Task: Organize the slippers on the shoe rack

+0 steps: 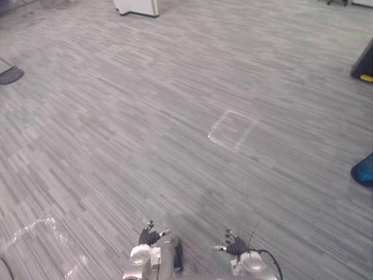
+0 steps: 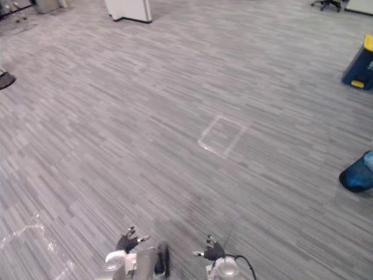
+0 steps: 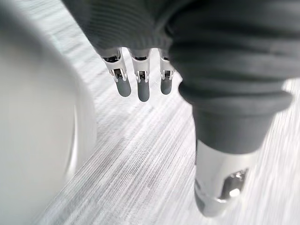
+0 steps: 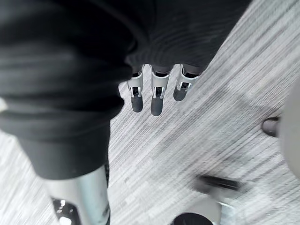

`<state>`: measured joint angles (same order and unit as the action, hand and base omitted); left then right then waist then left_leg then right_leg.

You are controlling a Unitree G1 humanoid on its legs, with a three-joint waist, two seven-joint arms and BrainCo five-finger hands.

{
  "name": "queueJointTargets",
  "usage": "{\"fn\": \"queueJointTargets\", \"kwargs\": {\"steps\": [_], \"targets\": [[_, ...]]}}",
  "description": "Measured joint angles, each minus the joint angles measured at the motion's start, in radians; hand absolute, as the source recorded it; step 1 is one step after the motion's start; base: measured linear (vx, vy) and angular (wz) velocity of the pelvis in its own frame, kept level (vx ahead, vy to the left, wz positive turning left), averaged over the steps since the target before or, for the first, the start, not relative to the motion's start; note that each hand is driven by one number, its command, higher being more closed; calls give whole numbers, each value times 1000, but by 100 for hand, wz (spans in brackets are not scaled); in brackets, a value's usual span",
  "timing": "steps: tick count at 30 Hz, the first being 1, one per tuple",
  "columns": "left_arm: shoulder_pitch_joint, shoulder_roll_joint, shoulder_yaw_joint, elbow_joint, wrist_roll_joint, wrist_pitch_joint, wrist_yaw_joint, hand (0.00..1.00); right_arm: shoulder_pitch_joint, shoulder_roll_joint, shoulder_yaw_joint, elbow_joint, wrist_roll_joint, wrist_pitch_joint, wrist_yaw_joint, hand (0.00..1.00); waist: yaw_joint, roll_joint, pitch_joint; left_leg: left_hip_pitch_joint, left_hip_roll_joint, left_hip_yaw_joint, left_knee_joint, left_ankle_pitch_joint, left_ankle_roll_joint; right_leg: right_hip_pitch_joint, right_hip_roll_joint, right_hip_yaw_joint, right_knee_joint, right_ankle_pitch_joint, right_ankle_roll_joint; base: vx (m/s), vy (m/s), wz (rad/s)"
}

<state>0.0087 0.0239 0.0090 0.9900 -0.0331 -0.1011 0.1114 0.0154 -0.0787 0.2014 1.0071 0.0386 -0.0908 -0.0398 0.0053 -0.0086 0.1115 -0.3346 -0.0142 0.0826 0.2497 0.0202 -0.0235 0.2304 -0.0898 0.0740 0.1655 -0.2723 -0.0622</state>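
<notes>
Left hand [image 1: 150, 235] and right hand [image 1: 234, 244] hang empty, fingers relaxed, over bare carpet [image 1: 175, 116]; slippers and shoe rack still to locate, so scan first, hands tucked.

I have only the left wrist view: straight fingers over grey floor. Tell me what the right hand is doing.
Observer: The right hand hangs with its fingers straight and holds nothing, above the grey floor.
Operator: Now tell me what lies ahead of the robot.
Observer: A pale taped square is marked on the floor ahead, a little to the robot's right.
Operator: Report anything further right.
Observer: A blue rounded object sits at the right edge of the head views. I cannot tell what it is.
</notes>
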Motion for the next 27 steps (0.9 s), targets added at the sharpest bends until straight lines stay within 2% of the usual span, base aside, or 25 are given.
{"fn": "queueJointTargets", "kwargs": {"steps": [1,2,3,4,5,6,7,8,9,11,12,13,14,15,16,17,18,19,20,21,22,23,24,25,27], "targets": [[-10,9,0,15,2,-1,-1,0,5,-1,-6,2,-1,0,3,0,-8,-25,1,15,-18,19,18,-19,37,-46,-17,27,120,19,37,743,268,-1],[-13,11,0,19,2,-1,0,0,5,-2,-13,3,-1,0,3,0,-7,-31,4,29,-22,25,17,-28,44,-65,-17,40,176,29,54,729,226,1],[-18,23,-9,29,2,1,0,0,5,-2,-36,11,-2,0,4,0,-15,-45,10,90,-41,29,6,-66,58,-130,-18,71,371,97,139,457,134,-3],[-18,26,-12,35,2,2,0,0,5,-2,-38,11,-2,0,4,0,-18,-50,14,121,-43,32,-5,-81,61,-155,-14,87,456,137,172,546,150,-22],[-19,41,-27,45,8,3,1,0,1,-2,-41,12,-4,0,4,0,-17,-56,27,204,-47,45,-35,-110,67,-232,-8,116,665,173,219,510,127,-44],[-19,42,-30,65,12,12,4,0,1,-12,-41,-11,-6,-6,8,0,-23,-46,39,303,-45,49,-69,-139,67,-318,3,89,838,117,164,499,118,-48],[-23,40,-29,66,13,18,5,0,0,-16,-41,-15,-6,-9,8,0,-26,-42,44,338,-41,52,-87,-146,67,-341,6,76,866,94,147,465,86,-39],[-25,36,-29,72,12,23,7,0,-1,-26,-41,-20,-6,-15,8,0,-33,-28,50,408,-24,63,-123,-166,73,-410,25,40,876,42,107,456,40,-31],[-29,36,-28,74,12,23,10,0,-6,-31,-42,-26,0,-17,10,0,-36,-20,54,463,0,71,-148,-193,74,-490,54,-6,817,1,90,533,-5,-27],[-31,36,-24,75,13,24,12,0,-13,-25,-43,-38,1,-22,10,0,-49,-22,55,503,25,73,-159,-228,64,-560,85,-54,676,-13,91,462,-57,-10],[-32,34,-22,75,13,24,12,0,-18,-19,-47,-40,1,-25,10,0,-60,-28,56,532,36,72,-170,-249,60,-586,97,-77,532,3,99,480,-106,5],[-38,34,-23,74,15,25,10,0,-18,-8,-55,-40,2,-29,9,0,-71,-44,56,565,34,68,-185,-275,51,-596,103,-87,278,93,106,498,-126,7],[-39,34,-25,74,22,24,7,0,-19,-2,-60,-35,3,-28,9,0,-73,-53,52,579,26,64,-194,-282,48,-599,102,-88,198,156,93,546,-152,20],[-39,31,-27,85,34,24,-1,0,-22,1,-74,-33,3,-29,9,0,-84,-50,52,608,26,40,-202,-287,49,-591,97,-97,198,267,50,619,-162,23],[-46,13,-24,94,42,24,-10,0,-35,-1,-90,-26,2,-29,10,0,-89,-32,56,615,49,-1,-165,-278,42,-584,104,-117,255,217,17,619,-164,23],[-47,5,-16,95,44,24,-11,0,-38,1,-102,-21,2,-29,12,0,-88,-30,58,616,51,-18,-140,-272,32,-583,102,-123,288,187,8,590,-178,17],[-40,-9,1,93,50,25,-15,0,-39,1,-122,-16,1,-26,11,0,-88,-22,55,614,54,-43,-81,-263,17,-575,97,-136,339,134,-8,671,-239,31],[-26,-32,19,80,56,24,-20,0,-28,-7,-120,-15,0,-19,9,0,-95,1,40,537,62,-73,150,-237,-31,-509,102,-156,326,64,-10,674,-239,35],[-26,-40,31,78,58,24,-22,0,-25,-11,-119,-17,0,-18,9,0,-96,6,39,494,65,-83,249,-215,-66,-486,106,-157,312,55,-14,668,-215,32],[-23,-56,62,61,59,25,-24,0,-21,-17,-114,-27,0,-13,9,0,-91,22,36,388,85,-95,475,-131,-158,-434,117,-155,271,42,-23,539,-120,-15],[-1,-65,92,36,56,26,-28,0,-10,-20,-110,-37,0,-7,7,0,-68,29,39,286,123,-74,704,-111,-169,-357,147,-132,220,30,-42,424,-84,-29],[3,-65,93,24,55,22,-28,0,-8,-19,-106,-37,1,-6,6,0,-64,32,39,263,132,-62,748,-118,-161,-331,156,-121,206,26,-48,540,-55,-71],[15,-54,92,-7,56,20,-27,0,-3,-16,-76,-37,1,0,2,0,-44,25,40,204,156,-26,831,-157,-113,-243,169,-84,154,17,-63,542,-26,-95],[16,-40,89,-23,55,20,-27,0,6,1,-69,-37,2,2,0,0,-21,11,34,138,166,15,817,-203,-90,-158,168,-31,98,13,-69,659,-16,-126],[15,-40,89,-38,55,19,-27,0,4,14,-70,-37,3,4,0,0,-10,7,34,82,161,54,722,-254,-55,-86,155,26,48,13,-69,550,84,-109]]}}
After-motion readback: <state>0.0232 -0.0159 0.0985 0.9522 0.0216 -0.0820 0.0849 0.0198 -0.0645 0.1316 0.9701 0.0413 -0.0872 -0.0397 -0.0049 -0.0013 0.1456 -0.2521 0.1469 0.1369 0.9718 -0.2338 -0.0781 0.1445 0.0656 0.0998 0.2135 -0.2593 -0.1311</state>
